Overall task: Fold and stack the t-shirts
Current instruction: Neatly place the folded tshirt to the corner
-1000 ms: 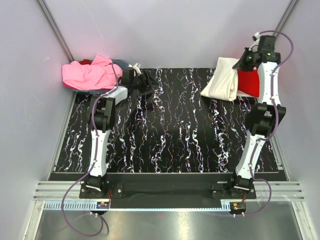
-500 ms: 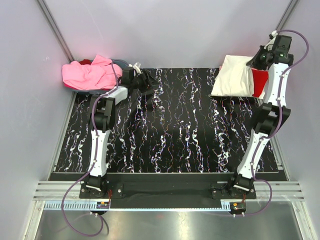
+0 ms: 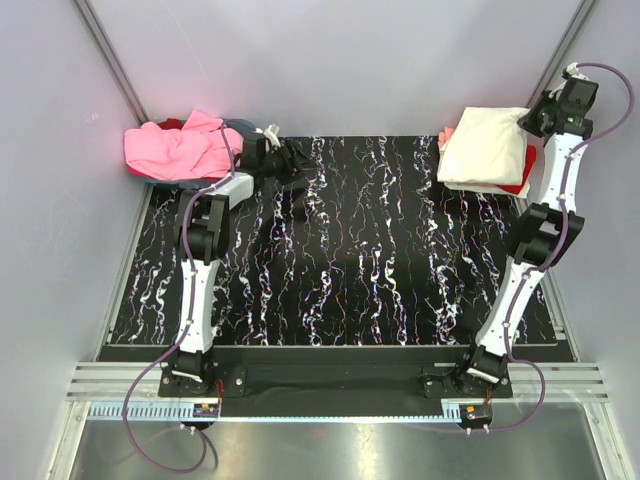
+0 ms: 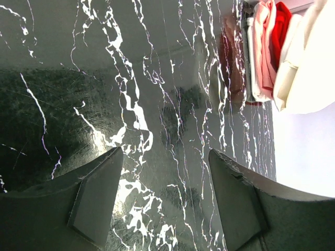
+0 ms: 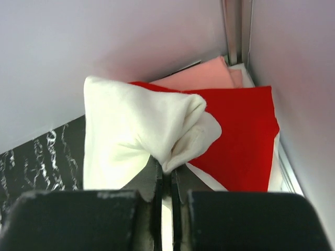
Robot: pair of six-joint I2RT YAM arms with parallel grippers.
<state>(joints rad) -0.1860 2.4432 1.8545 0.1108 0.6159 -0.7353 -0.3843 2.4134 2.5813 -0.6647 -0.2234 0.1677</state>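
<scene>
Both arms stand bolted at the near edge of the tabletop [image 3: 350, 280]. The left gripper [image 3: 295, 168] is above the top near its far left corner. Its jaws are spread wide with nothing between them, and in its wrist view the two fingers [image 4: 97, 201] frame only bare black marble.

Just beyond it, in the far left corner, a pink shirt [image 3: 180, 150] lies crumpled in a heap on the basket [image 3: 243, 127].

The right arm reaches to the far right corner of the tabletop. There the right gripper [image 5: 168, 175] is clenched on a bunched corner of the cream shirt [image 5: 125, 130]. That shirt is folded and sits on top of the stack in this corner. It covers most of a red shirt [image 5: 241, 130], whose right side shows. A peach shirt [image 5: 201, 76] peeks out at the far side of the stack, close against the wall [image 5: 131, 36].
</scene>
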